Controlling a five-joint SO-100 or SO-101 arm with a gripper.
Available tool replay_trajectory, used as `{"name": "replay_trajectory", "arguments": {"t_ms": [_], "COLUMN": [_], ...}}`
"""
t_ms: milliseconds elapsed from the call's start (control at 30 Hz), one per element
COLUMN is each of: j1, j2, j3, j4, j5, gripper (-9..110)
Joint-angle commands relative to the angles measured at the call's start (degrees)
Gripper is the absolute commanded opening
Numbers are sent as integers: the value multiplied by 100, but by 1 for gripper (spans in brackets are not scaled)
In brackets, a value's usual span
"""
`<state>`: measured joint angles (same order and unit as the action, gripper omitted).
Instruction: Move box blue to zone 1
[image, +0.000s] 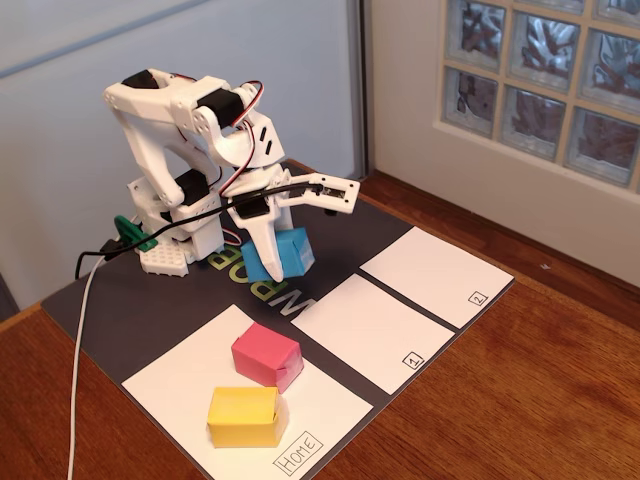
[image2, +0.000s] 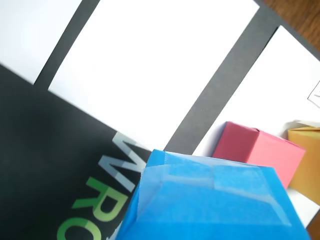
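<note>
Clamping the box blue (image: 281, 254) between closed gripper (image: 272, 262) jaws, lifted off the dark mat (image: 120, 310) for carrying; hanging directly beneath the wrist. Zone 1 (image: 372, 330) lying ahead, unoccupied, awaiting placement.

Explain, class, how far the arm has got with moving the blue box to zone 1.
Done: the claw has closed on the blue box and appears to hold it above the dark mat, off the Home sheet, where the pink block and yellow block remain. In hand: carrying it. Left: zone 1 is bare; the box must be set there and released.
</note>
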<state>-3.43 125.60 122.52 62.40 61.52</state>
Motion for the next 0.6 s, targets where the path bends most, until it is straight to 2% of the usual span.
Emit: {"name": "replay_trajectory", "arguments": {"t_ms": [0,200,567], "j1": [-79,-378,-949], "j2": [-290,-1169,-3138], "j3": [-9,-589,-2435], "j4": [-457,-844,-896], "j5": [677,1635,2558], "gripper": [0,0,0]}}
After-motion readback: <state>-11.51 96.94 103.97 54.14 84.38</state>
